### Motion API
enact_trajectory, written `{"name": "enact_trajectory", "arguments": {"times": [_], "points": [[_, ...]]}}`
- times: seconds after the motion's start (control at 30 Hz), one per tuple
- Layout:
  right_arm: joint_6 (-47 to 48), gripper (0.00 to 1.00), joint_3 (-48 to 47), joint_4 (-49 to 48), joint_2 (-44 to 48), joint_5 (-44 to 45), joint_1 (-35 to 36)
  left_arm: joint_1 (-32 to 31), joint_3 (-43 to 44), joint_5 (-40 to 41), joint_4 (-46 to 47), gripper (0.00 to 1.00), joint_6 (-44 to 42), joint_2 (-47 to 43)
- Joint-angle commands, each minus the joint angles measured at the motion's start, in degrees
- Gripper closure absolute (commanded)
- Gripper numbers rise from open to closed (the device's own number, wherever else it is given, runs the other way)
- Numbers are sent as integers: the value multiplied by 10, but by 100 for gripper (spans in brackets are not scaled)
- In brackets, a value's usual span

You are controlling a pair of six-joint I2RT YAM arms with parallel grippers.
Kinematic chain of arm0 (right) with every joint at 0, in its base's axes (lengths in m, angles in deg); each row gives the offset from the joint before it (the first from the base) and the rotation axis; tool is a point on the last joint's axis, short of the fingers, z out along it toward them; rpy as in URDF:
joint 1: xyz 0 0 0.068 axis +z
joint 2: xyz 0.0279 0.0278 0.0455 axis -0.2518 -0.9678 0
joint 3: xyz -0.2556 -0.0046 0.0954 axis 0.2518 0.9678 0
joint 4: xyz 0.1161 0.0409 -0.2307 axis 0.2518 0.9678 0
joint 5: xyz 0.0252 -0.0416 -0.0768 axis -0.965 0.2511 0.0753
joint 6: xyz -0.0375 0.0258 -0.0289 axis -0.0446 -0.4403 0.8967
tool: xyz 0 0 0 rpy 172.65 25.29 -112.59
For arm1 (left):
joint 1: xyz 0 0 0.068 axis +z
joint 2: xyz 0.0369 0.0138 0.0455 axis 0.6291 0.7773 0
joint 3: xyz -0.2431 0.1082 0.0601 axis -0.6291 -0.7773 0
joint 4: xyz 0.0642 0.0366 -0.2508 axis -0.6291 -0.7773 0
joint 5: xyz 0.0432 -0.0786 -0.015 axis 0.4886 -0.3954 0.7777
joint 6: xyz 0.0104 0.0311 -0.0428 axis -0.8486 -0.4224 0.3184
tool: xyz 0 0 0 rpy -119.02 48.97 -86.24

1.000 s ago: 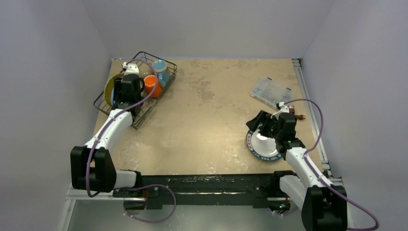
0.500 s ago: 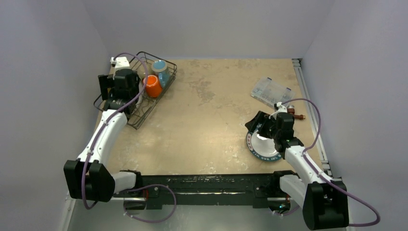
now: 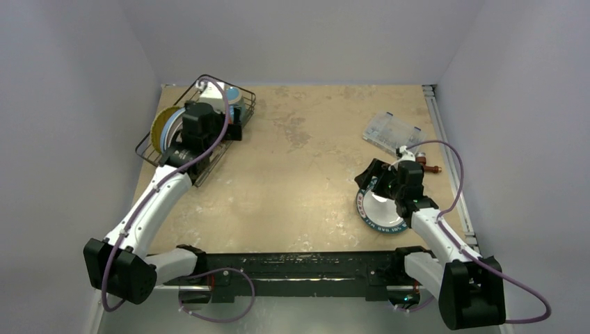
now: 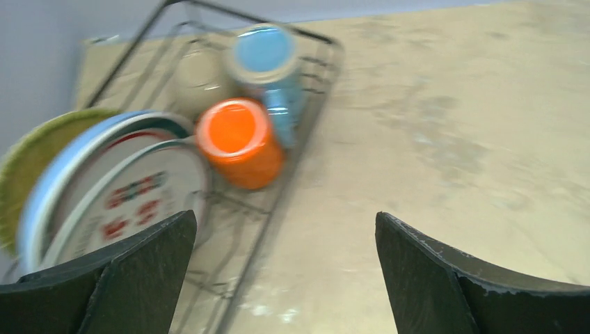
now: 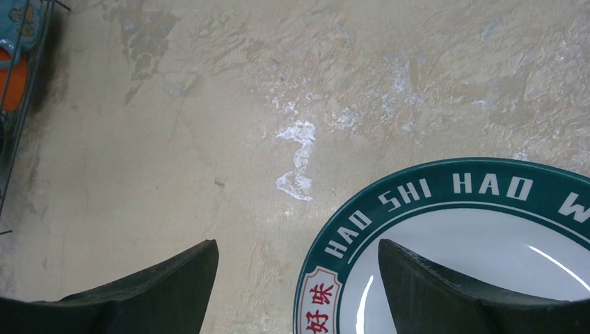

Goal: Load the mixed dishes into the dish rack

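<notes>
The dish rack [image 3: 209, 163] stands at the far left of the table. In the left wrist view it holds the orange cup [image 4: 240, 142], the blue mug [image 4: 268, 66], the cream cup [image 4: 198, 80], and on edge the white red-dotted plate [image 4: 132, 202], the blue plate [image 4: 69, 163] and the yellow plate [image 4: 35, 153]. My left gripper [image 4: 285, 223] hangs open and empty above the rack's right side [image 3: 226, 125]. The white teal-rimmed plate [image 5: 487, 250] lies flat on the table at the right. My right gripper [image 5: 297, 247] is open astride its left rim, one finger over the plate, the other over the table.
A clear plastic compartment box [image 3: 392, 133] sits at the far right, behind the teal-rimmed plate [image 3: 379, 216]. A metal rail [image 3: 445, 146] runs along the table's right edge. Walls close in the table on the left, back and right.
My left gripper has opened wide and swung from the plates at the rack's left end toward the rack's right side. My right gripper has widened a little over the teal-rimmed plate.
</notes>
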Motion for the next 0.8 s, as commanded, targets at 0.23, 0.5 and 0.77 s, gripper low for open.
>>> {"name": "enact_trajectory", "arguments": {"times": [0.23,0.5,0.77], "points": [[-64,9,-52,99,17,114,2,-307,-40,-156,81,0,-103,-20],[-230,11,9,166,154,212,-158,-417,-50,-104,61,0,-185,-17],[-221,1,-26,194,143,324,-199,-415,-37,-5,47,0,-205,-17]]}}
